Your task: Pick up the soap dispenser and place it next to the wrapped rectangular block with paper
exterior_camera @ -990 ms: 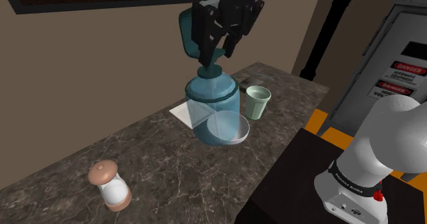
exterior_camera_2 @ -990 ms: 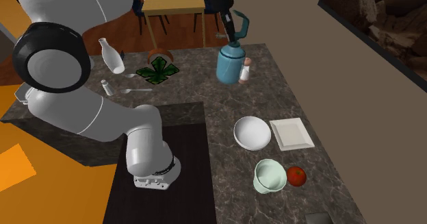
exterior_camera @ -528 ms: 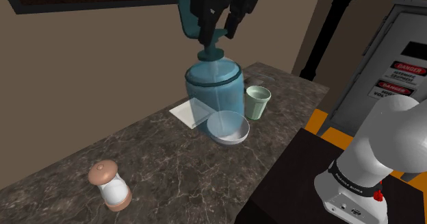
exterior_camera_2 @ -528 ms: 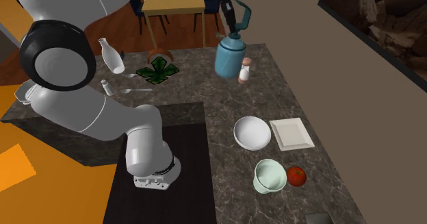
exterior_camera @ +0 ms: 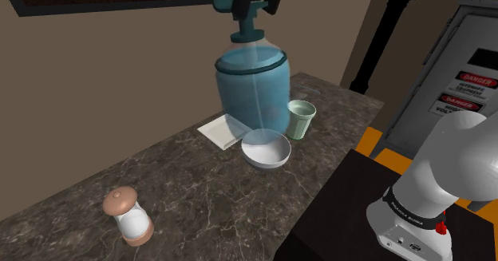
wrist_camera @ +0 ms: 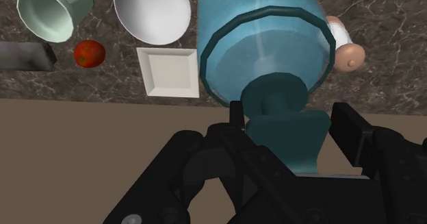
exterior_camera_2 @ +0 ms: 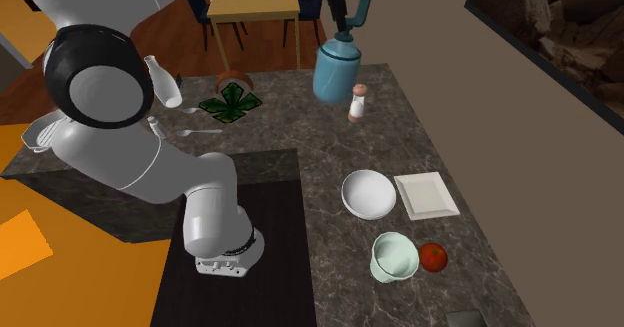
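Because the soap dispenser (exterior_camera: 251,88) has risen clear of the tabletop (exterior_camera: 199,203), transport may begin. The gripper (wrist_camera: 291,128) clamps its pump; the target is probably the grey block (wrist_camera: 24,55), well apart.

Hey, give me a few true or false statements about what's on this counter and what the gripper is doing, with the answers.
1. The gripper is shut on the pump top of the blue soap dispenser. True.
2. The white bowl sits on top of the square plate. False: the bowl stands on the counter beside the plate.
3. The cup is pale green. True.
4. The red fruit lies inside the cup. False: it lies on the counter beside the cup.
5. The brown-and-white shaker stands upright. True.
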You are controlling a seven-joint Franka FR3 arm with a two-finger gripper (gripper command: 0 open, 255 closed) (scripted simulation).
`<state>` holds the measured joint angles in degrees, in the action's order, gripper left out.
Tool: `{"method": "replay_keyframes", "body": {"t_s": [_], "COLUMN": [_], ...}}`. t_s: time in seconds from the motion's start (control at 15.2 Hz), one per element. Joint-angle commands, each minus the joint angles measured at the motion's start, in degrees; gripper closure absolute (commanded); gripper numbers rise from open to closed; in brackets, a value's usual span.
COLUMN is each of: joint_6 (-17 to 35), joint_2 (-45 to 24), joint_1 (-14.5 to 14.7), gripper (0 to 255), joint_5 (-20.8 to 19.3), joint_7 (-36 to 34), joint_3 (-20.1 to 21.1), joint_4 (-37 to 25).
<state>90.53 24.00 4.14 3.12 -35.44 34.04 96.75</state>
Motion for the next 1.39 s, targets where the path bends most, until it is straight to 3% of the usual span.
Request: {"method": "replay_keyframes", "body": {"t_s": [0.0, 0.4, 0.79, 1.32], "joint_6": [-1.6, -6.0, -4.8, -4.0], "joint_2": [-0.9, -3.9, 3.5, 8.8], "joint_1": [-0.3, -1.1, -0.8, -1.5], "gripper": [255, 255, 255, 255], "joint_5": [-0.4, -1.9, 0.7, 0.2], "joint_7": [-0.2, -0.7, 9.4, 21.3], "joint_3": [0.3, 1.4, -8.8, -19.9], "joint_4": [-2.5, -9.5, -1.4, 5.1]}}
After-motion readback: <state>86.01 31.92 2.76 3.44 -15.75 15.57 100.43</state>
